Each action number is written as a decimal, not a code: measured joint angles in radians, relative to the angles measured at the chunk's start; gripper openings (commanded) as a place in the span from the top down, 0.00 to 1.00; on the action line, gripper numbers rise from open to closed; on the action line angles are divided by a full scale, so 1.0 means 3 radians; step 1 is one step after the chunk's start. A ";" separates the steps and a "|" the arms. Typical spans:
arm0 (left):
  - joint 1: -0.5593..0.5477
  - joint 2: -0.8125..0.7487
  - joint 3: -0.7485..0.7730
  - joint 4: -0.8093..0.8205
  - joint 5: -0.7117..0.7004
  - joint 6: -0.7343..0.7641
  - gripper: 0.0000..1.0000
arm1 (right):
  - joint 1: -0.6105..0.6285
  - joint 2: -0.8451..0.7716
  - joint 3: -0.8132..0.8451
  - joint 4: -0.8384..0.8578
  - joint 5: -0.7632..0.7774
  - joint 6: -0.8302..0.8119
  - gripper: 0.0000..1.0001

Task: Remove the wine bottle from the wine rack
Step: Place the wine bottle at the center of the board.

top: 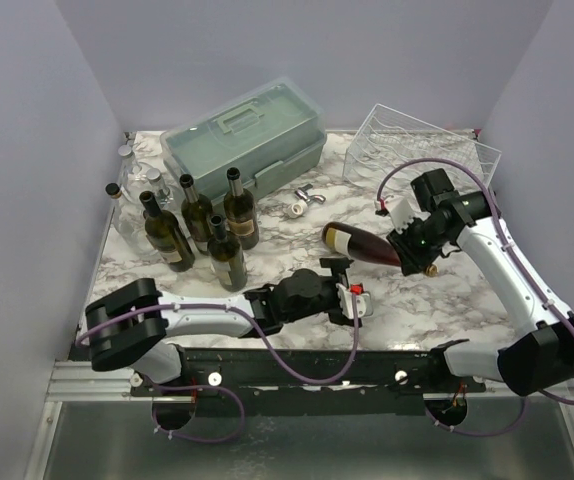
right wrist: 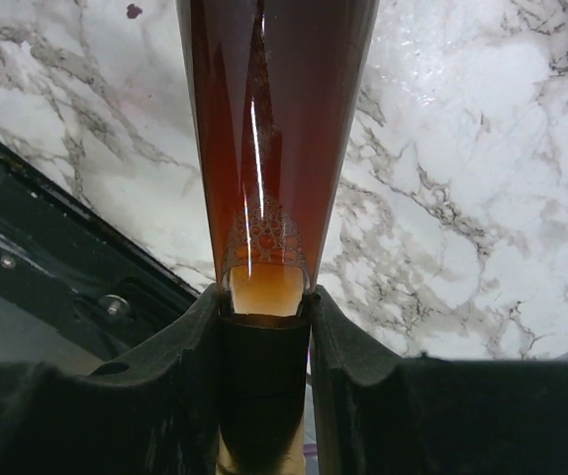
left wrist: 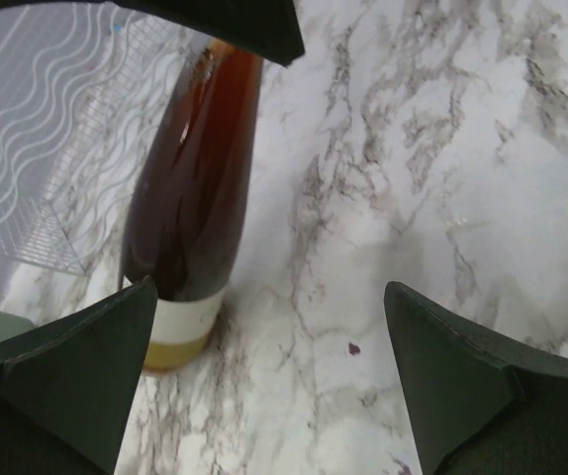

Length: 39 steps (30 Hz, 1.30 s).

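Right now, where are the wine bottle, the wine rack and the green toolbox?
wine bottle (top: 362, 243): top view, on the middle of its dark body.
wine rack (top: 422, 145): top view, on its white wire grid.
green toolbox (top: 267, 135): top view, on its lid.

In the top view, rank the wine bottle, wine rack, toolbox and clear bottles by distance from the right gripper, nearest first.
1. Wine bottle: its neck is clamped in the right gripper.
2. Wine rack: just behind, back right.
3. Toolbox: back, left of centre.
4. Clear bottles: far left.
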 measured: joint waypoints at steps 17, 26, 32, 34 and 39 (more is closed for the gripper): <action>0.0223 0.1176 0.0670 0.1118 -0.0043 0.0420 0.01 | 0.0001 -0.0051 0.0100 -0.0280 -0.0273 -0.0032 1.00; 0.0292 0.1423 0.0760 0.1133 0.0036 0.0320 0.16 | 0.0006 -0.0051 0.0210 -0.0367 -0.0383 -0.0032 1.00; 0.0318 0.1437 0.0779 0.1127 0.0122 0.0230 0.47 | 0.0006 -0.0051 0.0242 -0.0411 -0.0453 -0.0031 1.00; 0.0319 0.1437 0.0779 0.1130 0.0140 0.0268 0.68 | 0.0006 -0.0051 0.0259 -0.0408 -0.0458 -0.0031 1.00; 0.0326 0.1436 0.0779 0.1160 0.0149 0.0212 0.89 | 0.0006 -0.0051 0.0294 -0.0417 -0.0465 -0.0031 0.92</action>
